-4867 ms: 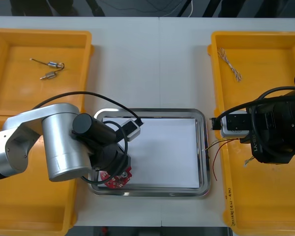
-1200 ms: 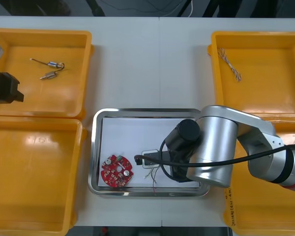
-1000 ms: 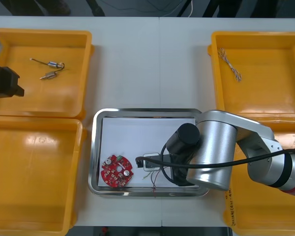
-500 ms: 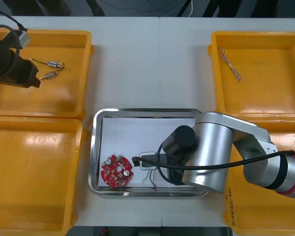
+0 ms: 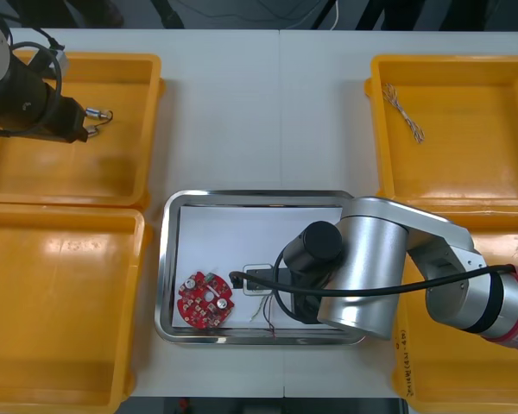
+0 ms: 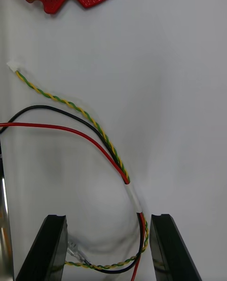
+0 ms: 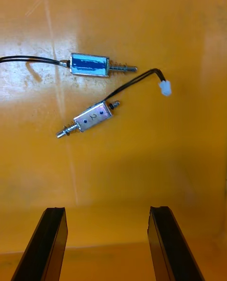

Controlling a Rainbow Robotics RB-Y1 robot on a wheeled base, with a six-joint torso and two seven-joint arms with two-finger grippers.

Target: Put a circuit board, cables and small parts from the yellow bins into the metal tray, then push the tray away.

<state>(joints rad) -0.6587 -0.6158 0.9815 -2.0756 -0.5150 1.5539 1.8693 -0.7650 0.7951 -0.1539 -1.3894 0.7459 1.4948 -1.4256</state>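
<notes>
Upper left of the front view: the left gripper (image 7: 106, 208) hangs over the far left yellow bin (image 5: 112, 172), black fingers spread wide above the bin floor. Left wrist view: two small metal parts (image 7: 93, 117) lie on that floor ahead of the fingertips, well apart from both. Each is a small silvery block with a spring at one end and thin black leads, and one lead ends in a white plug. The two parts lie near each other without touching. Lower left: the near left yellow bin (image 5: 69, 302) sits directly below the far one in the frame. Centre, in the lower half: the metal tray (image 5: 164, 259), white inside, stands on the light table (image 5: 268, 112) between the two pairs of bins. The round red circuit board (image 5: 205, 299) lies flat in the tray's lower left corner. Just right of the board, along the tray's lower edge, lies the cable (image 6: 134, 197), a bundle of red, black and twisted yellow-green strands joined by a pale sleeve. The right gripper (image 6: 108, 217) is low over the tray's lower middle, pointing almost straight down. Its fingers stand wide apart and the cable rests on the white liner between them, close by one finger; contact with that finger cannot be told. The right arm covers the tray's lower right part. Upper right: the far right yellow bin (image 5: 466, 155) holds a thin twisted cable (image 5: 404, 114) near its upper left corner. Lower right: the near right yellow bin (image 5: 457, 379) lies partly under the arm.
</notes>
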